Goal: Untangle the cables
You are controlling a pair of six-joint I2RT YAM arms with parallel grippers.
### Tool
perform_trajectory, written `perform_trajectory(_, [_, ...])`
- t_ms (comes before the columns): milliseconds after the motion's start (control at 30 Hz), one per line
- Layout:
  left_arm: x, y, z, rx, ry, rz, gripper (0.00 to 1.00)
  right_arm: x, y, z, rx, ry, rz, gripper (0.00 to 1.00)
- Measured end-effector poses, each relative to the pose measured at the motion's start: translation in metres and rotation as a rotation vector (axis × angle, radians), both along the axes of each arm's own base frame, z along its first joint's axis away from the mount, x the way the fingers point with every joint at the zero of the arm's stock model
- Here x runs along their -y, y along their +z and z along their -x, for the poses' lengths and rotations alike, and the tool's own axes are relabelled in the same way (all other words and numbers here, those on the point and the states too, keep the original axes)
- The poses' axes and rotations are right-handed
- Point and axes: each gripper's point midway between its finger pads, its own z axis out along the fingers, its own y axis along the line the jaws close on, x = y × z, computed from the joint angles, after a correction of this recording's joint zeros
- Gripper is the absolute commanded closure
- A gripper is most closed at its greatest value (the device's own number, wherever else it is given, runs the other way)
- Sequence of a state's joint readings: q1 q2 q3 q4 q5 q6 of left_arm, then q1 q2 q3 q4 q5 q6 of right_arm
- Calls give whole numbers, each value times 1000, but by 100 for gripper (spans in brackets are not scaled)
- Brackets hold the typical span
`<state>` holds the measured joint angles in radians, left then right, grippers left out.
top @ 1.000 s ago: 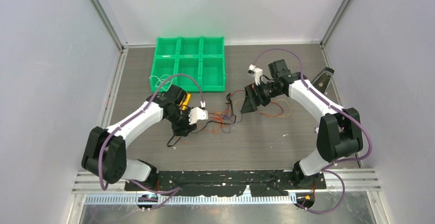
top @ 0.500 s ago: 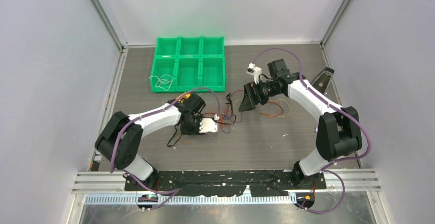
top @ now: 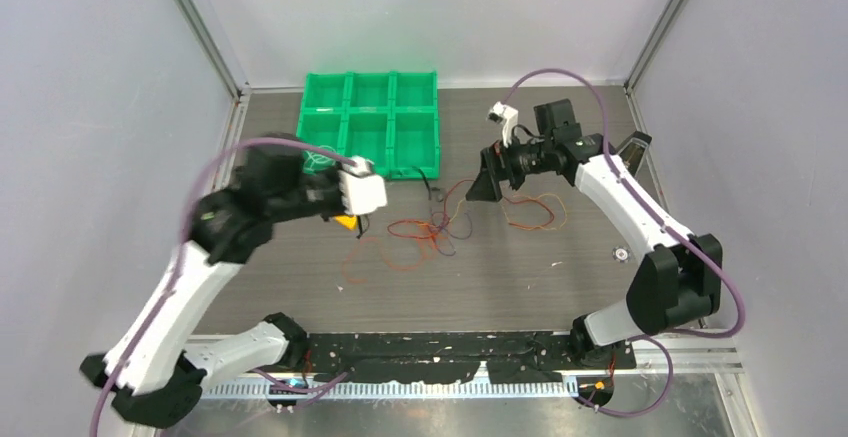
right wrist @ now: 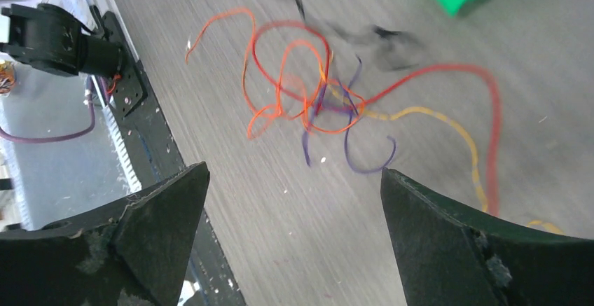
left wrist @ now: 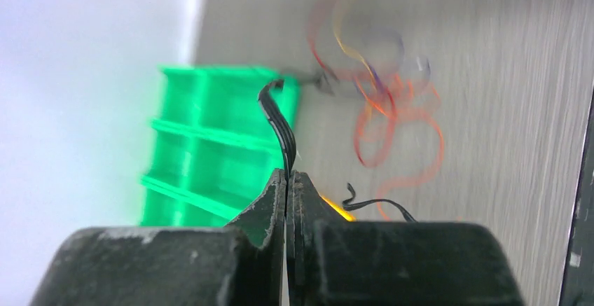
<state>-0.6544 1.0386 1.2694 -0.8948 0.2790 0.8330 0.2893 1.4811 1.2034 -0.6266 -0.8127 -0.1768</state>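
Overhead view of two robot arms at a grey table (top: 520,277). The left gripper (left wrist: 288,176) hangs above the table just in front of a green bin (top: 370,75). Its jaws are pinched fully together on a thin black cable (left wrist: 280,120), whose short end curls up past the fingertips. A clump of cables (top: 420,232) in orange, red, purple and yellow lies loose on the table between the arms. The right gripper (right wrist: 294,173) hovers over the clump's far side with jaws spread wide, holding nothing.

The step looks like drawing the black cable clear of the clump. Whether its trailing end is already free cannot be told. It would go best with a slow pull away from the clump, watching for coloured loops dragging along. If they do, the right gripper could pin the clump down.
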Motion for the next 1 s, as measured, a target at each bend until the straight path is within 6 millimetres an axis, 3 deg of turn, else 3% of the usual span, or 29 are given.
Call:
perform_trajectory(67, [0, 75, 11, 72, -9, 188, 100, 1, 26, -7, 81, 1, -18, 4])
perform_trajectory(167, [-9, 173, 25, 144, 8, 446, 100, 4, 73, -17, 218, -1, -53, 5])
perform_trajectory(233, [-7, 210, 37, 163, -20, 552, 100, 7, 102, -20, 302, -1, -75, 5])
perform_trajectory(300, [-1, 232, 48, 148, -67, 634, 100, 8, 135, -19, 397, 5, -107, 5])
perform_trajectory(433, [15, 239, 48, 61, -115, 694, 100, 0, 181, -2, 515, 44, -197, 5])
perform_trajectory(567, [27, 233, 37, -20, -116, 716, 100, -25, 200, 20, 535, 130, -277, 5])
perform_trajectory(767, [31, 210, 13, -63, -53, 698, 100, -49, 183, 36, 474, 202, -294, 5])
perform_trajectory(900, [30, 213, -12, -8, 2, 714, 100, -43, 163, 21, 427, 138, -254, 5])
perform_trajectory(1000, [33, 220, -49, 44, 67, 742, 100, -31, 153, 5, 403, 56, -230, 5])
